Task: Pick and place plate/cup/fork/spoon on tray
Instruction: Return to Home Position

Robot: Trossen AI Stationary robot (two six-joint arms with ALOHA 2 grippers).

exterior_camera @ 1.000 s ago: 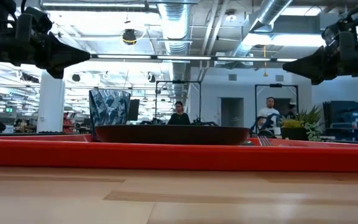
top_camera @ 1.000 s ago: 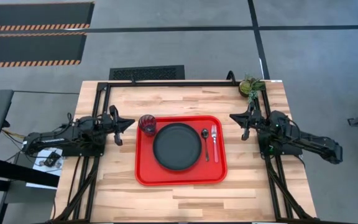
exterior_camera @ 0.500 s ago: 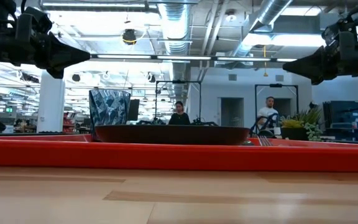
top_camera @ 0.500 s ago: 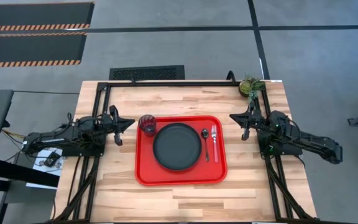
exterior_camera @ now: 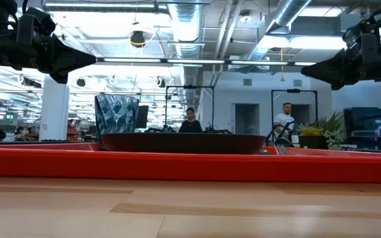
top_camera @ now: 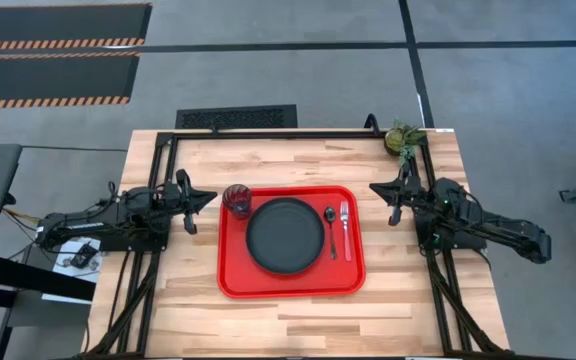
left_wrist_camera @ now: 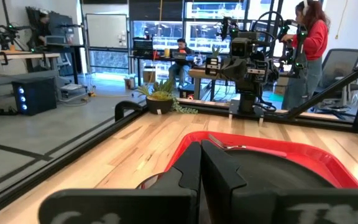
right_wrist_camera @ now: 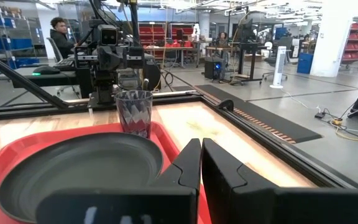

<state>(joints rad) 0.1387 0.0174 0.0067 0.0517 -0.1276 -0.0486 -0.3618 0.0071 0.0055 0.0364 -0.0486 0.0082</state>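
The red tray (top_camera: 290,285) lies in the middle of the table. The black plate (top_camera: 285,235) rests flat at its centre. The dark cup (top_camera: 236,199) stands upright in the tray's far left corner. The black spoon (top_camera: 330,230) and the pale fork (top_camera: 345,216) lie side by side on the tray, right of the plate. My left gripper (top_camera: 211,197) is shut and empty, above the table left of the tray. My right gripper (top_camera: 374,187) is shut and empty, above the table right of the tray.
A small green potted plant (top_camera: 404,138) stands at the table's far right corner. A black frame (top_camera: 268,133) runs along the far edge and both sides. People show in the room beyond the table (exterior_camera: 190,121).
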